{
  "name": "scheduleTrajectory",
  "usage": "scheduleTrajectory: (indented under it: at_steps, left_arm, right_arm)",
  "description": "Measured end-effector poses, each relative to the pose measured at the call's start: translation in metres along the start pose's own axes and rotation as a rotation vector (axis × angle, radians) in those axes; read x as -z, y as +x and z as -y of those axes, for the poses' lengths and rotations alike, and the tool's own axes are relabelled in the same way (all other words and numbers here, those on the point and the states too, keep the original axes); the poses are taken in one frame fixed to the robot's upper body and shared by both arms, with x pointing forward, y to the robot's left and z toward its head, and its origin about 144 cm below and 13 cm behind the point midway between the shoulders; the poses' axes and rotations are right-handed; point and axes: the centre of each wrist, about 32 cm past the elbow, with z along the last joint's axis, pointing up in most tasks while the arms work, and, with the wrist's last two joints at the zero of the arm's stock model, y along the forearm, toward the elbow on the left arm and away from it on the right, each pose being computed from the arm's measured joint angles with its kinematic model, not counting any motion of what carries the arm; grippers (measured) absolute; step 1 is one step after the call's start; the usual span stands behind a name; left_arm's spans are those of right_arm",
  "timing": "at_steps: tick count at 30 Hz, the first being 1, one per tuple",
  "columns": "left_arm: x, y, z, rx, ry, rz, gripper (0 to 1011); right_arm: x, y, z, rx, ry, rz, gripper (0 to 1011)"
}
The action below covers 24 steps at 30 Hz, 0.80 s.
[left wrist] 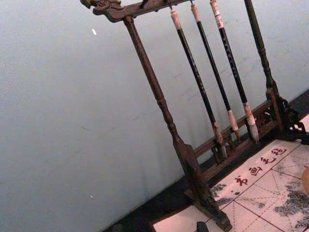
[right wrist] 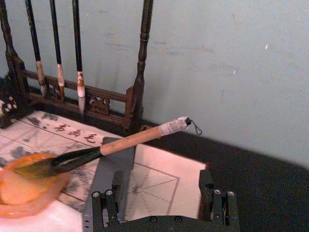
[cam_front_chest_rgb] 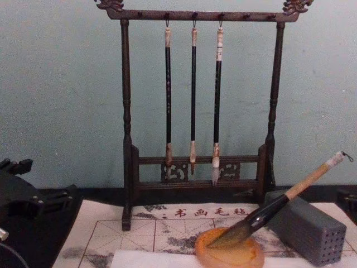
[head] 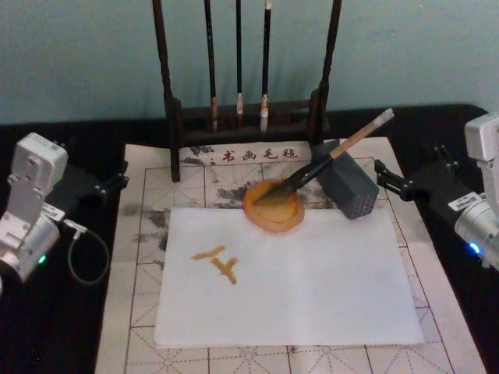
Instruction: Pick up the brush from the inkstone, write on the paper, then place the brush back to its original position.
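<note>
The brush lies slanted, its dark bristles in the round orange inkstone and its tan handle leaning on a grey block. In front of the inkstone lies the white paper, with amber strokes on its left part. My right gripper hovers right of the block, open and holding nothing. The right wrist view shows its fingers apart, with the brush just ahead. My left gripper sits open at the mat's left edge, away from the brush.
A dark wooden rack with three thin hanging brushes stands behind the inkstone. A beige mat with a red grid lies under the paper on the black table. From the chest, the brush rises from the inkstone over the block.
</note>
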Motion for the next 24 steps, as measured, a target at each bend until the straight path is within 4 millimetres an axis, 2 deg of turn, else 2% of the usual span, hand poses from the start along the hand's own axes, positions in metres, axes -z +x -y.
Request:
scheduleTrajectory:
  at_steps: [24]
  left_arm:
    - [0.000, 0.000, 0.000, 0.000, 0.000, 0.000, 1001]
  right_arm:
    - [-0.010, 0.004, -0.024, -0.077, -0.043, -0.671, 1003]
